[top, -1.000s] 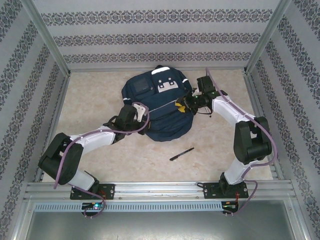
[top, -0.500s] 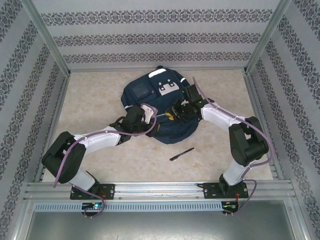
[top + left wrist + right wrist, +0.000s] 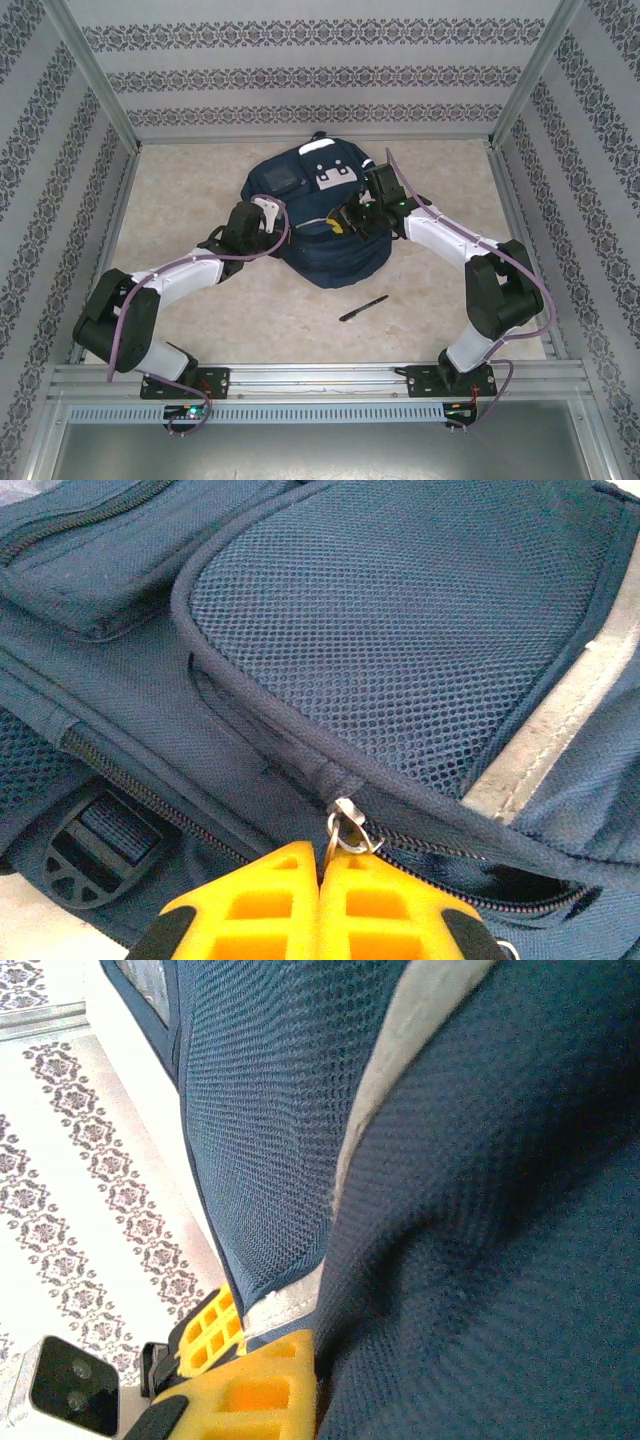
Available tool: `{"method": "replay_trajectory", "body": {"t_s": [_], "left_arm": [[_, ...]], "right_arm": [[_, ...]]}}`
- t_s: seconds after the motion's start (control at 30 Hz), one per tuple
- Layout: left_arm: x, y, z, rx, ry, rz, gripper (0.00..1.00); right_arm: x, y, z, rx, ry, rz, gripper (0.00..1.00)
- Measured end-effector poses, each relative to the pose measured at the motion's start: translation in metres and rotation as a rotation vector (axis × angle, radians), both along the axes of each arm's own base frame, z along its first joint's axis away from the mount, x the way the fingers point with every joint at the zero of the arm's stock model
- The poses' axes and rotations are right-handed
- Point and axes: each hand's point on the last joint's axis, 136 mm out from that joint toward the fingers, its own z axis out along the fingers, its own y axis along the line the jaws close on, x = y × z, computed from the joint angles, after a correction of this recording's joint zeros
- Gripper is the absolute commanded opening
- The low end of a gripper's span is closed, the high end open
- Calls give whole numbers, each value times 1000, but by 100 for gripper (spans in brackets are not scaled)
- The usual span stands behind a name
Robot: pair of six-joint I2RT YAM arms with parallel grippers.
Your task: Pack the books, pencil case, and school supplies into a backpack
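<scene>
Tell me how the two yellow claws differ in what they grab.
The left gripper pinches the small metal zipper pull; the right gripper pinches backpack fabric at a pale trim stripe. The left gripper works the backpack's left side, the right gripper its right side. Both are shut and have yellow fingers.

Top view: bright, even, diffuse light from overhead. Pale table (image 3: pixel 180 190) near washed out; faint soft shadows under left arm (image 3: pixel 190 272) and along backpack (image 3: pixel 335 265) near edge. Focus sharp edge to edge.
Left wrist view: mesh crisp, bottom edge soft.
Right wrist view: patterned wall (image 3: pixel 70 1210) overexposed, closest fabric blurred.
Backpack's dark fabric holds detail in all 3 views.
</scene>
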Motion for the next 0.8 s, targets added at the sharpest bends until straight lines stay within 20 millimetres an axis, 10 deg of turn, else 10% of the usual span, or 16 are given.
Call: {"method": "replay_trajectory", "body": {"t_s": [0.2, 0.33, 0.8], "left_arm": [[19, 17, 2, 55, -45, -9, 61], [25, 34, 8, 107, -102, -58, 63], [-9, -23, 45, 229, -344, -512, 79]], "right_arm": [[2, 1, 2, 5, -3, 0, 26], [-6, 0, -2, -2, 26, 23, 42], [-67, -69, 13, -339, -114, 34, 63]]}}
